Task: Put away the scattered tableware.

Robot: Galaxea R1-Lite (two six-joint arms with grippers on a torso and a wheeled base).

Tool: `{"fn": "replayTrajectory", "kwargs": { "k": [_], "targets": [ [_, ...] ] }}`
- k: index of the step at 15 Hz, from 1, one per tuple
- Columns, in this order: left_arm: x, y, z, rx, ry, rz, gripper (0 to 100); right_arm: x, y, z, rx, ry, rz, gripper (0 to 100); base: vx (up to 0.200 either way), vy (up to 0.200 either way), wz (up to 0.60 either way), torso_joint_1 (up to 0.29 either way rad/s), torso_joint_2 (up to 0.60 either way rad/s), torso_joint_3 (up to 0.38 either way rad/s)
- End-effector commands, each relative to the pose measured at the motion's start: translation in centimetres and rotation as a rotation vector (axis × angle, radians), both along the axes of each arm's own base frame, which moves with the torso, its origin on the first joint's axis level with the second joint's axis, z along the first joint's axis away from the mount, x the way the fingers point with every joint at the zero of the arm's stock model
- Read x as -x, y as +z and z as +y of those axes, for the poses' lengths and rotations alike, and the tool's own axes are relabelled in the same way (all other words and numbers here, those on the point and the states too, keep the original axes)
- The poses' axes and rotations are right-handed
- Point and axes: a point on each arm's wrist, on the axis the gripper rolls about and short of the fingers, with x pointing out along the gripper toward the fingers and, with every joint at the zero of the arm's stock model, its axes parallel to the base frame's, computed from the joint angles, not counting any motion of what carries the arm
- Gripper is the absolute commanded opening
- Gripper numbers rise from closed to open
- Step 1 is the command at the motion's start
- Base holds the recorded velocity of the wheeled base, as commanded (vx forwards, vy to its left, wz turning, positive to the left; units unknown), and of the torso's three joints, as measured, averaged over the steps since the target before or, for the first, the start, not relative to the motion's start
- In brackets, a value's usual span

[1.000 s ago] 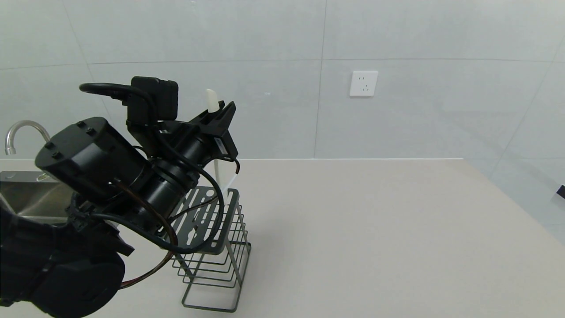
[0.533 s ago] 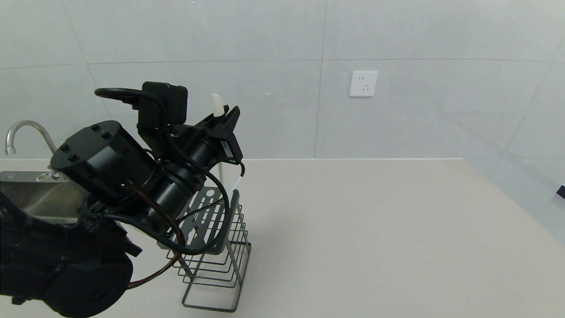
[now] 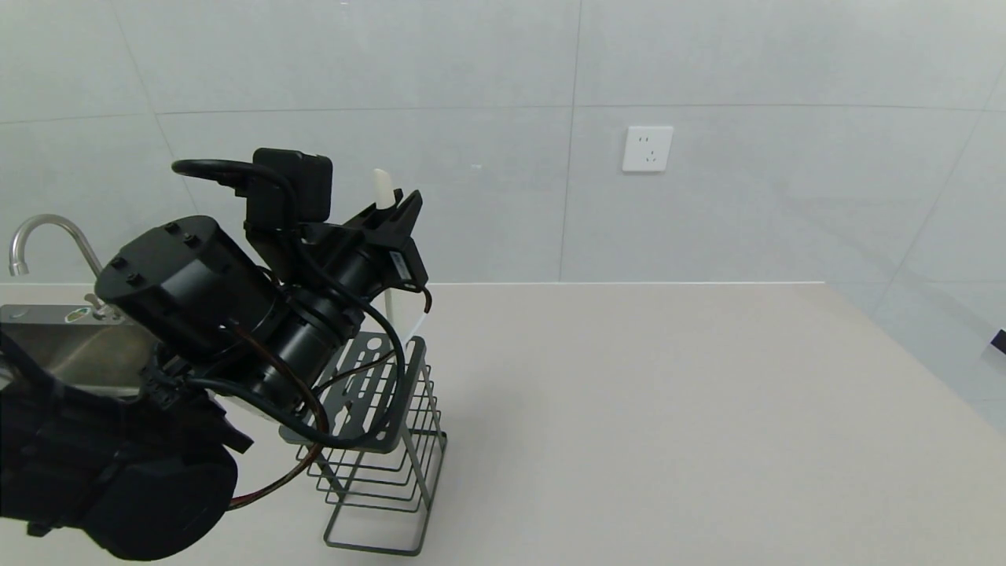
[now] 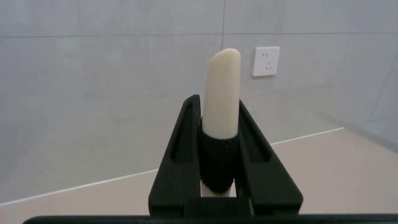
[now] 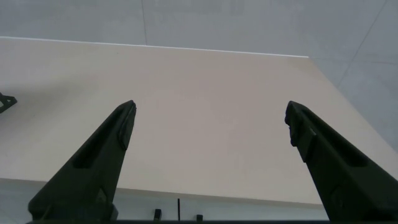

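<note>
Cream-handled utensil (image 3: 382, 185) clamped upright in the left gripper (image 3: 393, 212), above the wire rack (image 3: 377, 440).

The left gripper's two black fingers (image 4: 186, 134) are closed in tight on the utensil, pinching a dark ribbed collar on its handle. The rounded cream tip (image 4: 222, 87) stands up past the fingertips. Below the jaws a pale stem drops towards the rack's slotted top plate; I can't tell whether it touches the plate. The rack stands on the beige countertop (image 3: 668, 409), beside the steel sink (image 3: 47, 346) and its curved faucet (image 3: 39, 228). The right gripper (image 5: 209, 112) hangs over bare countertop near the counter's edge, its jaws spread wide apart with nothing between them. A wall socket (image 3: 648, 148) sits on the grey tiles behind.
</note>
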Motion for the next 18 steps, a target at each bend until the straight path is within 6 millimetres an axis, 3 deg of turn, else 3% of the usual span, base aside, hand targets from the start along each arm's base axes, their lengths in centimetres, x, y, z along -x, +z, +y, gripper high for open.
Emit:
{"fn": "replayTrajectory", "kwargs": {
  "k": [1,11,18],
  "targets": [
    [-0.3,-0.3,0.1,-0.006,0.008,0.007,0,0.0,0.0,0.0,0.001,0.002,0.0,100,0.0,0.0,0.0,0.0,0.0,0.0],
    [-0.3,0.6,-0.1,0.002,0.005,-0.027,0,0.0,0.0,0.0,0.001,0.001,0.0,100,0.0,0.0,0.0,0.0,0.0,0.0],
    [-0.1,-0.5,-0.9,-0.02,-0.021,0.006,0,0.0,0.0,0.0,0.001,0.002,-0.001,100,0.0,0.0,0.0,0.0,0.0,0.0]
  ]
}}
